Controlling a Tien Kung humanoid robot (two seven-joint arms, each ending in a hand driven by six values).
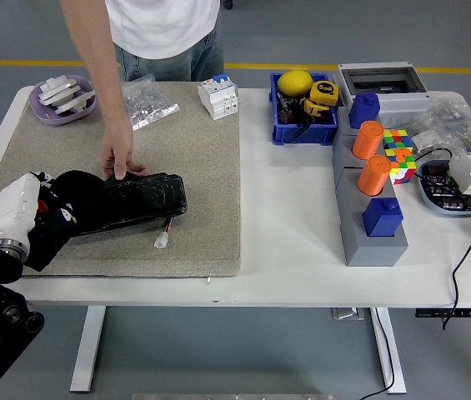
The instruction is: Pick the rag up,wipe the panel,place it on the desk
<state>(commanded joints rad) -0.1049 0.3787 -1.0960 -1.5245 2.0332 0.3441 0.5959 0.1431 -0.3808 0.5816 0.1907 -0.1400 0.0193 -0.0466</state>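
Observation:
A black glossy panel (139,198) lies on the beige mat (193,150), with a red-and-white wire plug (162,239) at its near edge. My left hand (45,213) comes in from the lower left, shut on a black rag (72,208). The rag now covers the panel's left end. A person at the far side presses a hand (119,160) on the panel's far edge, holding it down. My right arm does not show.
On the mat's far side are a purple dish (64,100), a clear bag of parts (147,102) and a white breaker (218,96). To the right stand a blue bin (302,129), a grey block with orange and blue pegs (373,225), a colour cube (398,154) and cables.

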